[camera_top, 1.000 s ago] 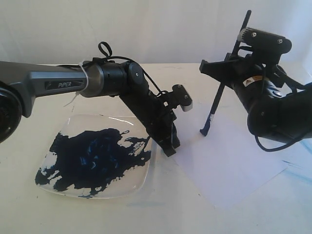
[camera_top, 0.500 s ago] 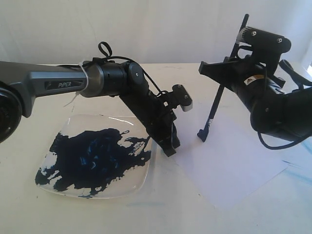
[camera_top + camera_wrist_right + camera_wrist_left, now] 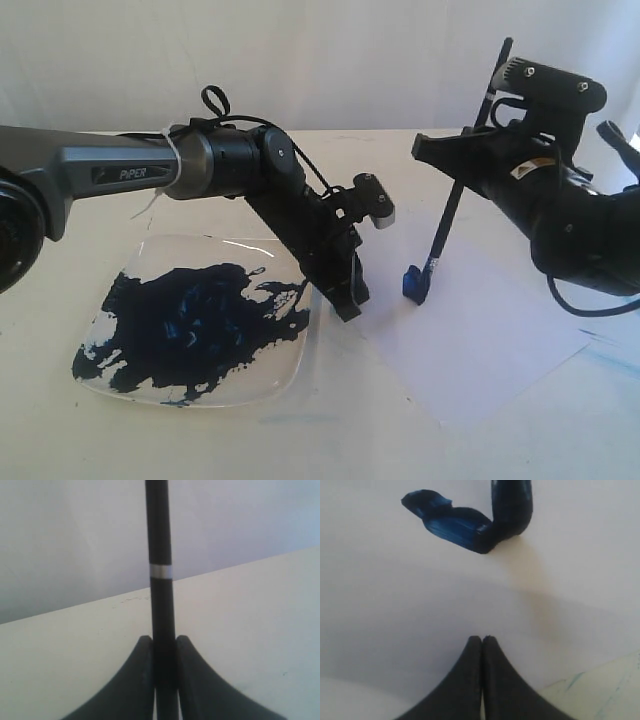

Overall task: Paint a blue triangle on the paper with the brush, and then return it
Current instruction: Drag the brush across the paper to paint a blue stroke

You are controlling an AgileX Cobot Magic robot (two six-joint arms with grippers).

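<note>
The white paper (image 3: 480, 330) lies flat on the table, right of the plate. My left gripper (image 3: 348, 305) is shut and empty, its tips resting at the paper's left edge; the left wrist view shows it (image 3: 482, 639) closed over the sheet (image 3: 395, 605). My right gripper (image 3: 450, 160) is shut on the brush (image 3: 447, 220), which is held steeply tilted. The blue-stained bristles (image 3: 413, 284) touch the paper and are laying a short blue stroke on it (image 3: 455, 525). In the right wrist view the black shaft (image 3: 161, 555) with its silver band runs between the shut fingers (image 3: 162, 639). No blue triangle shows on the paper.
A square glass plate (image 3: 150, 248) smeared with dark blue paint sits at the left front, just left of my left gripper. A pale blue smear (image 3: 612, 345) marks the table beyond the paper's right edge. A white backdrop stands behind the table.
The right gripper has shifted and tilted the brush, and the tip has moved slightly across the paper, where a short blue stroke now shows. The left arm has not moved.
</note>
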